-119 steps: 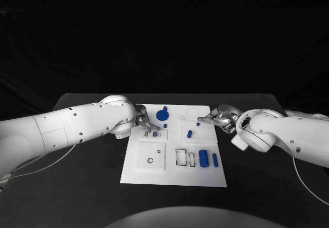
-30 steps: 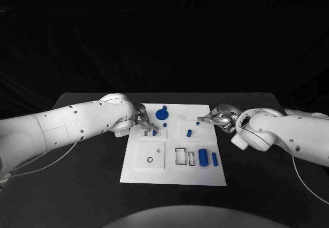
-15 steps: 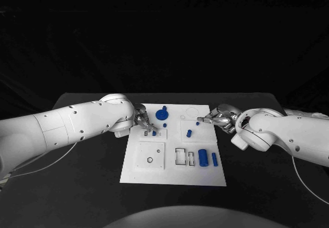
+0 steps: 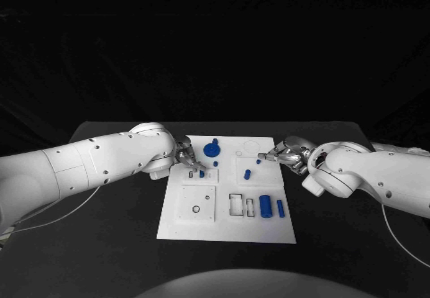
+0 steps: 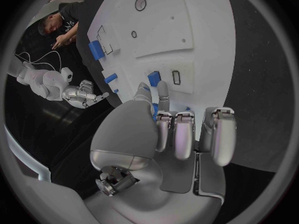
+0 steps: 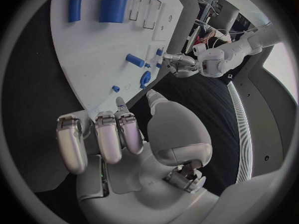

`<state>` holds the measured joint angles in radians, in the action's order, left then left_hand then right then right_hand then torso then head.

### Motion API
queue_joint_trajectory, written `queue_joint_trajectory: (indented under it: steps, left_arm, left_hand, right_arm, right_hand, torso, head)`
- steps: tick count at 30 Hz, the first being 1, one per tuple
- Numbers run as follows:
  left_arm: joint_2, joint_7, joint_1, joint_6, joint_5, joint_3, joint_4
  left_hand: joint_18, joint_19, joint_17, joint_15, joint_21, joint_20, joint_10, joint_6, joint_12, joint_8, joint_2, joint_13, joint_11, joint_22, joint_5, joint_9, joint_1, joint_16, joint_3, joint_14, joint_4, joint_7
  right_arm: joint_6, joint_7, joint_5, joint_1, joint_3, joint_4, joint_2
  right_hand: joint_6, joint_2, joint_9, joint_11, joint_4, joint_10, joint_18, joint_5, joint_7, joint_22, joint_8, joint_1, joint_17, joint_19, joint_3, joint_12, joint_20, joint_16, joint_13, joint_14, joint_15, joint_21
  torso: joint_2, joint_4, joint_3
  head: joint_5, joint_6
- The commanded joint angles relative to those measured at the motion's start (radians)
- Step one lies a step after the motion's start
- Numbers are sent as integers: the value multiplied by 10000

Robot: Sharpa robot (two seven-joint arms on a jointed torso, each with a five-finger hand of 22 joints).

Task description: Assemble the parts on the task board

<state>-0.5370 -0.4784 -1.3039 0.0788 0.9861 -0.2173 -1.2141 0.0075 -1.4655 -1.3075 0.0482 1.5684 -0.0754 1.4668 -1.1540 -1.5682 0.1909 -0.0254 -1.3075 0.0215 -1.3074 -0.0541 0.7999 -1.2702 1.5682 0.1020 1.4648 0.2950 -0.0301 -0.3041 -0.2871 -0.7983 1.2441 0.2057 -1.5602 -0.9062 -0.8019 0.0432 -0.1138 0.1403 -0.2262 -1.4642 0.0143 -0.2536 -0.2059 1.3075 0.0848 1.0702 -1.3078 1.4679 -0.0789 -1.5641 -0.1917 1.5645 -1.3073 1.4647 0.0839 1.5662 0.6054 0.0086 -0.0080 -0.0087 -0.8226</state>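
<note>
Task board [image 4: 227, 231], a white plate, lies in the middle of the black table [image 4: 117, 248], with both hands at its far half. The left hand [image 4: 188, 159] reaches in over the board's left edge; its fingertips [image 5: 161, 92] come together close over a small blue block [image 4: 202, 174] that stands beside a narrow slot [image 4: 191, 175] in a raised oblong tile. In the left wrist view a little blue shows between thumb and fingertip, but whether the hand pinches a part or merely touches the block cannot be told. The right hand [image 4: 285, 155] hovers at the board's right edge with its fingers curled in and its thumb and one fingertip [image 6: 121, 103] extended toward the board; nothing is visible in them.

Near the far edge sits a blue gear-like round part [image 4: 212, 149], with a tiny blue peg [image 4: 259, 161] to its right, near the right hand. A short blue cylinder [image 4: 247, 175] lies on the tile nearer the middle. On the near half are a square tile with a round hole [image 4: 196, 210], two rectangular pockets [image 4: 242, 205], a thick blue cylinder [image 4: 265, 205] and a thinner blue rod [image 4: 280, 208] lying side by side.
</note>
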Motion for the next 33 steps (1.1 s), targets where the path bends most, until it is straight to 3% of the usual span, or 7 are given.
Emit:
queue_joint_trajectory:
  steps: [1, 8, 10, 18, 33]
  left_arm:
    - [-13, 441, -3, -468, -128, 3, -58]
    - [-314, 1006, -9, -1848, -639, 8, -334]
    - [-439, 1061, -24, -1964, -772, 13, -393]
    - [-641, 987, -153, -1543, -738, 24, -144]
    - [-204, 720, -186, -844, 142, 26, 1162]
  left_hand:
    - [-75, -1053, -2633, -74, 24, -77, 1040, -80, -26, -70, 33, -2633, 12, -2634, 38, -21, 192, 26, 111, 1060, -6, -12]
    - [-75, -1053, -2633, -64, 24, -80, 1040, -52, -26, -118, -95, -2633, -15, -2634, -128, -39, 497, 26, 215, 1060, -11, -37]
    - [-75, -1053, -2633, -47, 24, -75, 1040, -51, -26, -131, -113, -2633, -27, -2634, -191, -41, 613, 26, 286, 1060, -8, -46]
    - [-75, -1053, -2633, -6, 24, -56, 1040, -78, -26, -146, -198, -2633, -22, -2634, -232, -49, 679, 26, 358, 1060, -28, -38]
    - [-75, -1053, -2633, 32, 24, -14, 1040, -180, -26, -248, -218, -2633, -12, -2634, -222, -168, 869, 26, 590, 1060, -11, -36]
  right_arm:
    - [126, 7, -54, -11, 2, 2, 6]
    - [95, 47, -51, -17, 2, 8, 7]
    - [88, 53, -48, -19, 2, 16, 11]
    - [90, 64, -40, -25, 2, 40, 40]
    - [127, 44, -37, -42, 2, 27, 37]
  right_hand:
    - [61, 103, -9, 77, -8, -1066, -143, -42, -111, 2633, 56, -11, -2630, 1028, 38, -67, -51, 63, -2635, 1061, 70, 46]
    - [61, 103, -9, 77, -8, -1066, -143, -42, -111, 2633, 56, -11, -2630, 1028, 38, -67, -51, 63, -2635, 1061, 70, 46]
    - [61, 103, -9, 77, -8, -1066, -143, -42, -111, 2633, 56, -11, -2630, 1028, 38, -67, -51, 63, -2635, 1061, 70, 46]
    - [61, 103, -9, 77, -8, -1066, -143, -42, -111, 2633, 56, -11, -2630, 1028, 38, -67, -51, 63, -2635, 1061, 70, 46]
    - [61, 103, -9, 77, -8, -1066, -143, -42, -111, 2633, 56, -11, -2630, 1028, 38, -67, -51, 63, -2635, 1061, 70, 46]
  torso:
    - [0, -5, 0]
    - [-2, -3, 1]
    - [-12, 29, 0]
    - [-18, 38, -2]
    - [-1, 25, 0]
  head:
    - [9, 13]
    - [34, 79]
    - [9, 62]
    - [7, 98]
    - [-23, 129]
